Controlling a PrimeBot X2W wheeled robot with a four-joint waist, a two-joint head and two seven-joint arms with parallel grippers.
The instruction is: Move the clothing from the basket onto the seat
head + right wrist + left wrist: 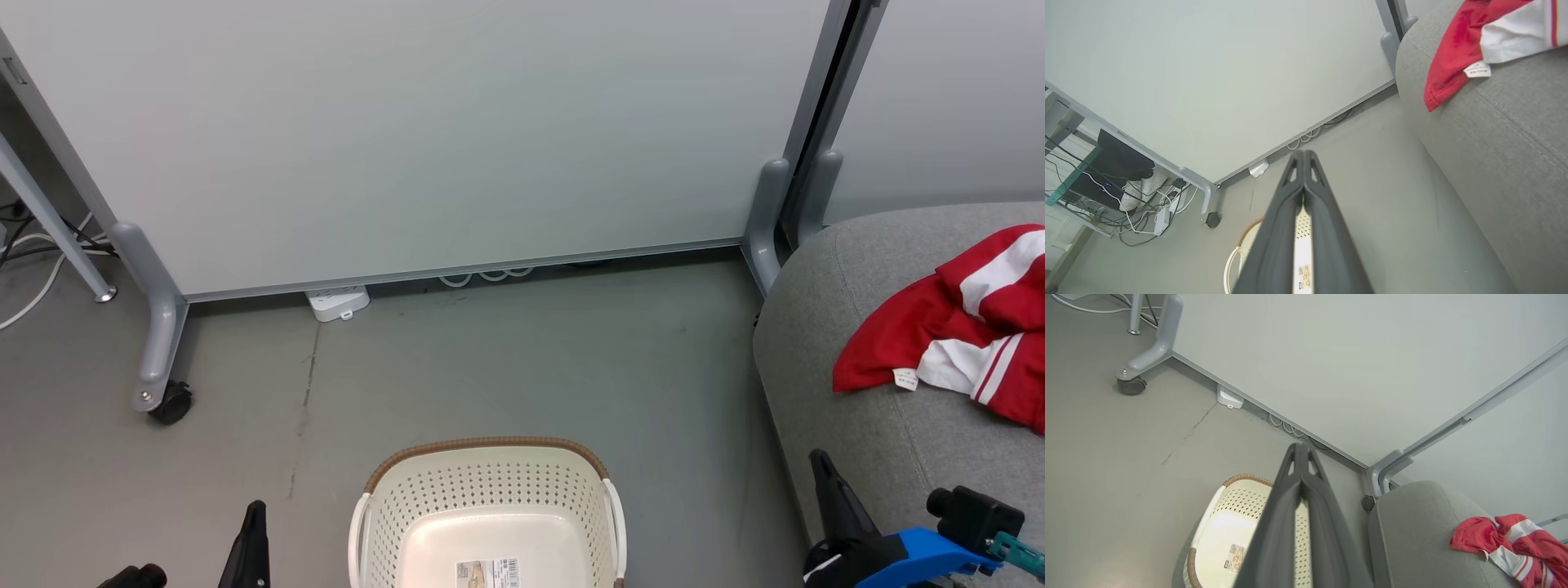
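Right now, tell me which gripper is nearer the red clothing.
The right gripper: it stands by the grey seat where the clothing lies; the left gripper is beyond the basket.

Red-white clothing crumpled on grey seat; cream perforated basket upright beside seat, brown rim, seemingly empty.

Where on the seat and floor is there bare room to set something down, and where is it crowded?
Bare: the seat between the red clothing and the right gripper; the floor between the partition and the basket; the basket's bottom beside its label. Crowded: where the clothing lies.
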